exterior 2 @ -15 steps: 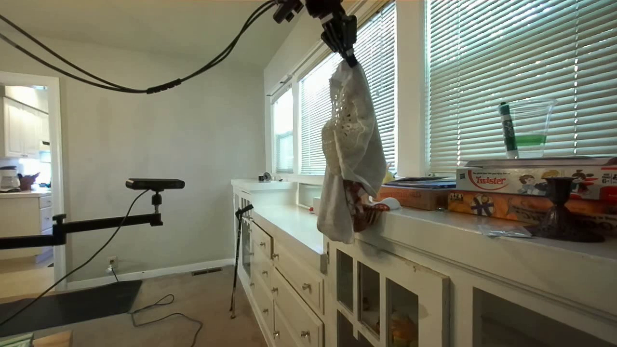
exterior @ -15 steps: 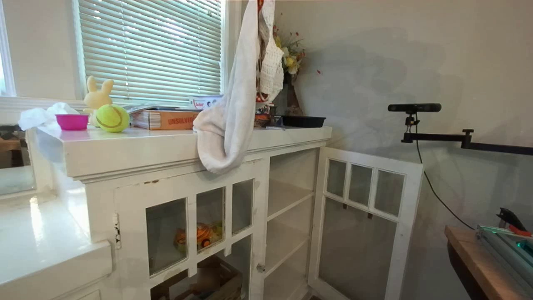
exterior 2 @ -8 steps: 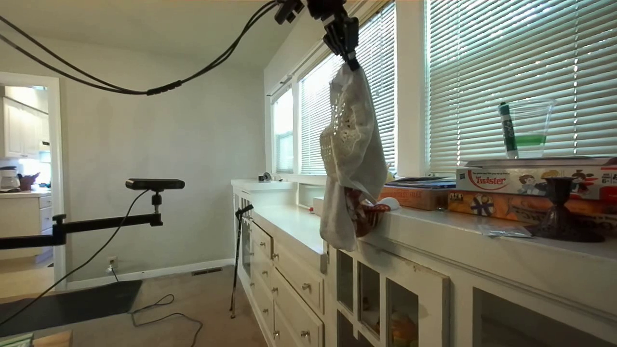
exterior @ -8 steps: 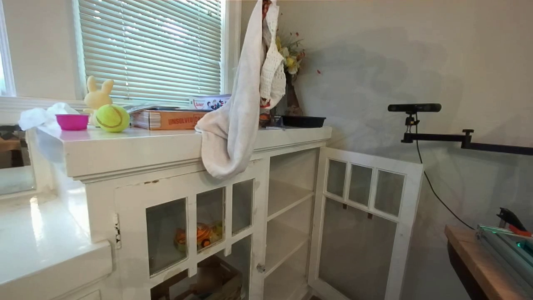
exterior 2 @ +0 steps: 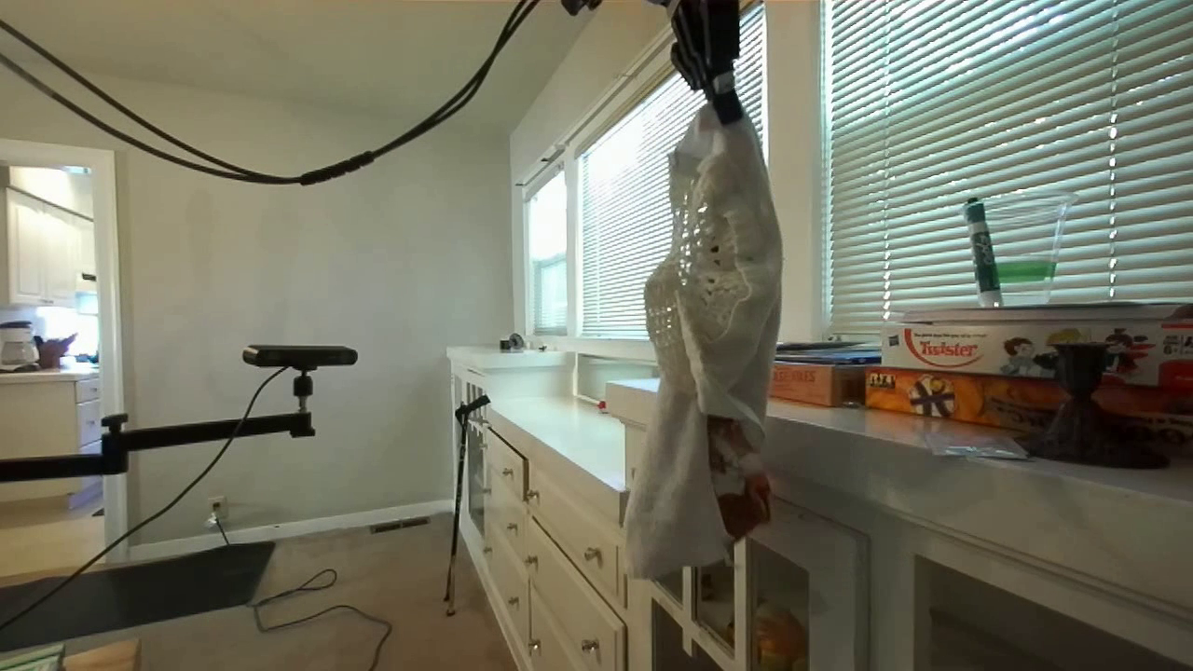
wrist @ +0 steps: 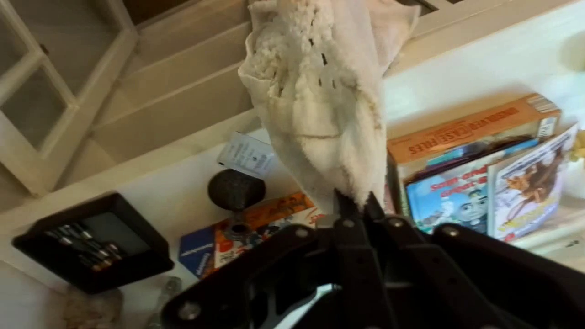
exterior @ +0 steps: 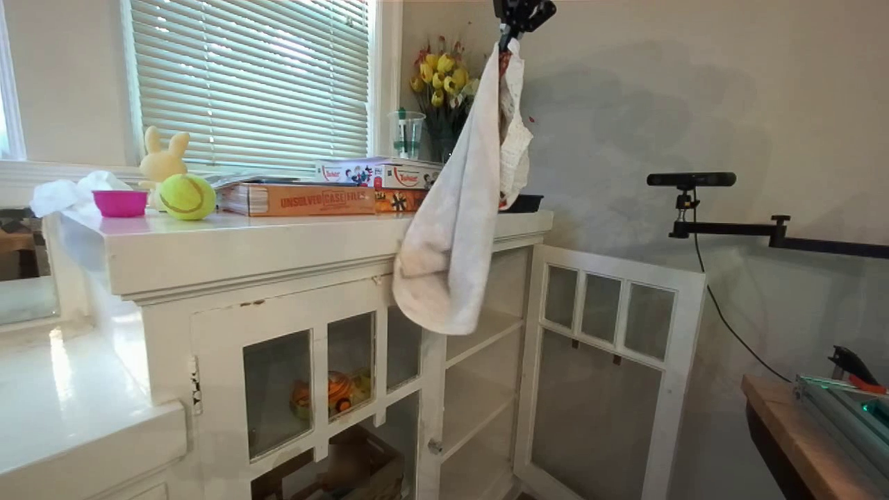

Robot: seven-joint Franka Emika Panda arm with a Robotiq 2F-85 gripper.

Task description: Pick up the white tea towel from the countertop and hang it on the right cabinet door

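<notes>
Overhead, higher than the countertop (exterior: 229,239), the Robotiq gripper (wrist: 359,205) hangs with its fingertips down, the 2 of them squeezed together on a pinch of the white tea towel (exterior: 451,257). The towel droops in front of the countertop's edge, its hem lower than that edge; whether it touches there, I cannot tell.

At the countertop's wall end, a black tray (wrist: 144,237) holds several slim, pen-like things, too blurred to name. Farther along the countertop, a Twister box (exterior 2: 988,349) lies on an orange box (exterior 2: 1002,401) and bears a clear plastic cup (exterior 2: 1035,233), green at the bottom; a green marker (exterior 2: 982,252) leans by the cup's wall, inside or out I cannot tell. At the countertop's opposite end stands a pink bowl (exterior: 119,204), its inside hidden. Below the countertop, an orange toy (exterior: 340,391) shows through glass.

The right cabinet door (exterior: 597,343) stands swung out from under the countertop's wall end, its top bar lower than the countertop and apart from the towel. Cabinet shelves (exterior: 486,342) sit under the countertop there, and over the door's top bar the space reaches back to the gray wall (exterior: 604,139).
</notes>
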